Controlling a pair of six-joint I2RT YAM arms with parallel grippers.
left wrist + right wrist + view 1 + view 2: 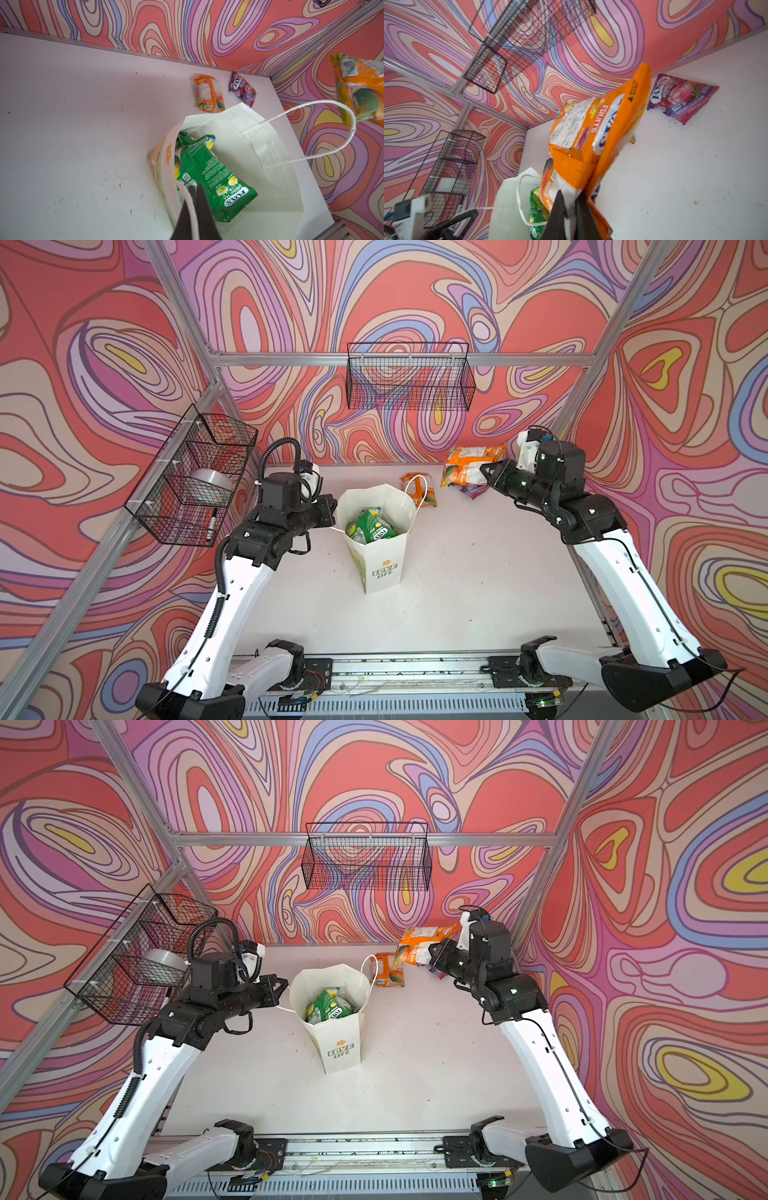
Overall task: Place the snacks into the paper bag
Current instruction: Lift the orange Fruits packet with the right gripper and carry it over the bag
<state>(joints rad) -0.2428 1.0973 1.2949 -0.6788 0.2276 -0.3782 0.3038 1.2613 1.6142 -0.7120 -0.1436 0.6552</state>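
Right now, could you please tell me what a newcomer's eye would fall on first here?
The swirling pink, purple and orange walls grab attention first. In the middle stands a tall white paper bag holding glossy green pouches, its cord handle pinched by the left gripper. Back right, the right gripper holds a crinkly orange pouch aloft.

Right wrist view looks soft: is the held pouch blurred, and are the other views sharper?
Right wrist view: held orange pouch soft, edges smeared, close to the lens; purple pouch lettering readable. Left wrist view: green pouch in the paper bag sharp, held orange pouch smeared at the picture's edge. Both top views: evenly lit, sharp.
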